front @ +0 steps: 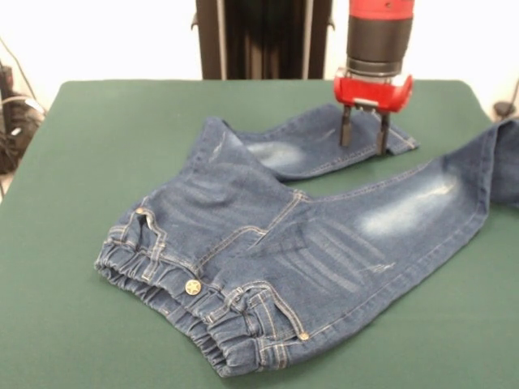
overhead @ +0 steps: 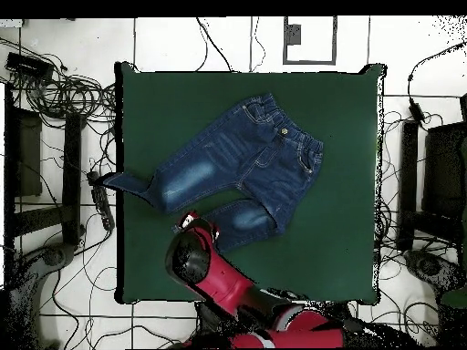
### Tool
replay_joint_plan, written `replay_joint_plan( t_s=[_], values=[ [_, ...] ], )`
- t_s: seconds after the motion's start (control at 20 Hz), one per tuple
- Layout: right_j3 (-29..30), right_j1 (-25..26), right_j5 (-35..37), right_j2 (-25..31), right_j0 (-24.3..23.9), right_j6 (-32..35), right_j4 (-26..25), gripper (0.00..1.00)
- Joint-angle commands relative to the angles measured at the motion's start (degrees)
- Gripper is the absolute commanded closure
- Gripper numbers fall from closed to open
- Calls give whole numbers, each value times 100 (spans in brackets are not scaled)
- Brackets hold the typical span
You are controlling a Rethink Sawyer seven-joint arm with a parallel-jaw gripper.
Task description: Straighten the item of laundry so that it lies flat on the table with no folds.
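The item of laundry (front: 268, 243) is a small pair of blue jeans lying on the green table (front: 81, 162), waistband with its brass star button toward the near left. One leg runs right and hangs over the table's right edge. The other leg is folded toward the far side, its cuff under my gripper (front: 363, 139). The gripper is open, its two black fingers (front: 346, 128) pointing down with their tips at the denim near the cuff. From overhead the jeans (overhead: 246, 159) lie diagonally on the table (overhead: 337, 246), with the gripper (overhead: 190, 221) at the lower leg's end.
Cables (overhead: 64, 91) and dark equipment (overhead: 36, 173) lie on the tiled floor around the table. One jeans leg (overhead: 123, 182) overhangs the table's left edge in the overhead view. Wires (front: 12, 121) show by the table's left side in the front view.
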Motion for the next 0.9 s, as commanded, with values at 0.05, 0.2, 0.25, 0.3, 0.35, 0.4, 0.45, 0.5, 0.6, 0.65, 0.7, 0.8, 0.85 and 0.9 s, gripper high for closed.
replay_joint_plan(
  t_s=[0.05, 0.2, 0.25, 0.3, 0.35, 0.4, 0.45, 0.5, 0.6, 0.65, 0.7, 0.8, 0.85, 0.9],
  values=[
    [-77, -189, 679, 27, -11, 1482, 57, 0],
    [-20, -259, 745, 13, -66, 1494, -29, 0],
    [0, -283, 772, 11, -83, 1507, -59, 0],
    [35, -347, 839, -1, -100, 1505, -71, 0],
    [88, -441, 925, -16, -100, 1501, -60, 0],
    [141, -544, 1015, -39, -100, 1494, -52, 0],
    [202, -638, 1094, -52, -91, 1510, -37, 0],
    [251, -708, 1143, -62, -86, 1534, -40, 0],
    [302, -747, 1168, -63, -85, 1601, -83, 0],
    [305, -745, 1171, -62, -88, 1617, -103, 0],
    [308, -742, 1174, -61, -91, 1634, -122, 0],
    [324, -747, 1188, -61, -85, 1673, -137, 0],
    [339, -753, 1180, -73, -63, 1709, -145, 0],
    [352, -749, 1169, -77, -53, 1739, -154, 0]
  ],
)
